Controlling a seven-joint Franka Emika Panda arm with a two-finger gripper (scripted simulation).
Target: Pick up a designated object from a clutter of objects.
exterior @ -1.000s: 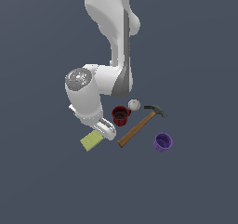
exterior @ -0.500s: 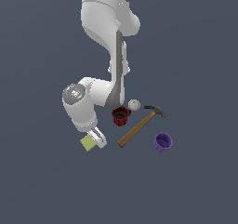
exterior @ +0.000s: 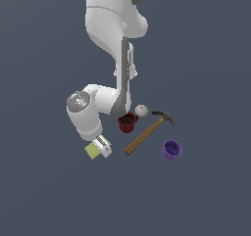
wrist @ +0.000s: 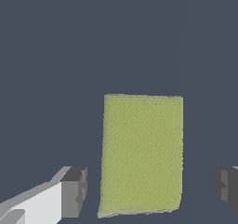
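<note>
Yellow-green block (wrist: 141,155) sits right between your gripper's (wrist: 151,190) spread fingers (wrist: 74,191), apart from the hammer (exterior: 147,133) and cups.

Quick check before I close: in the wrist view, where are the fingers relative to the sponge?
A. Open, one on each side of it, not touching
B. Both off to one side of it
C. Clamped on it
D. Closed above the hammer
A: the gripper is open, the sponge lies between the fingers with gaps on both sides.
</note>
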